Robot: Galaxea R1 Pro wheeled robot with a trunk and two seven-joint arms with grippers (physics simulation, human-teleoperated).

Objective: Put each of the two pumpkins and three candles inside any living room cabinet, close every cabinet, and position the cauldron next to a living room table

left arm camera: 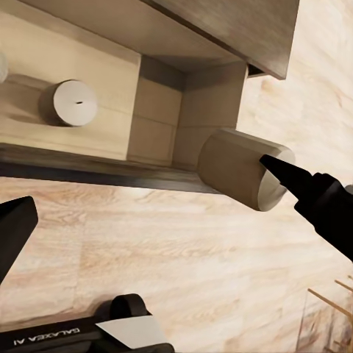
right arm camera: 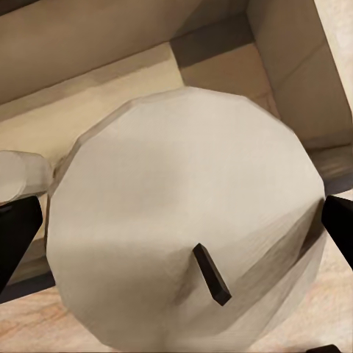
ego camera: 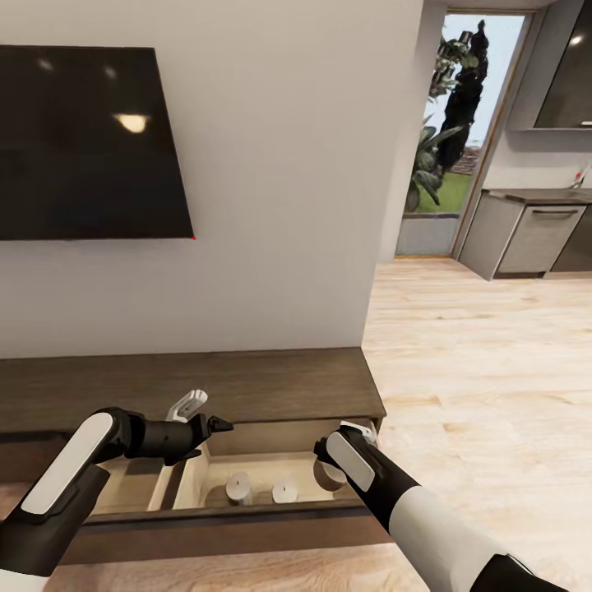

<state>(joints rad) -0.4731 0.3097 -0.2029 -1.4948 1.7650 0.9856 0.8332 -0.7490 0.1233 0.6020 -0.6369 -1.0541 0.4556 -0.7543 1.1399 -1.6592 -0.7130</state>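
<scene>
Right gripper (ego camera: 333,469), seen from the head, holds a candle (ego camera: 330,475) over the open cabinet (ego camera: 247,386) drawer's right end, ready to join two candles (ego camera: 238,487) already inside; the left gripper (ego camera: 197,419) hovers spread and empty. Its wrist view shows that candle (left arm camera: 239,168) just above the drawer's front edge. The right wrist view shows fingers (right arm camera: 15,235) clamping the candle (right arm camera: 184,243).

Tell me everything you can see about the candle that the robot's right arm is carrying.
The candle is a short, stubby cylinder, pale tan and matte like wax, with faceted sides, a flat top and a small dark wick near the middle. The right gripper has a dark finger on either side of it, and it hangs tilted over the right end of the cabinet's open drawer, above the drawer floor. Two more candles stand upright inside.
</scene>
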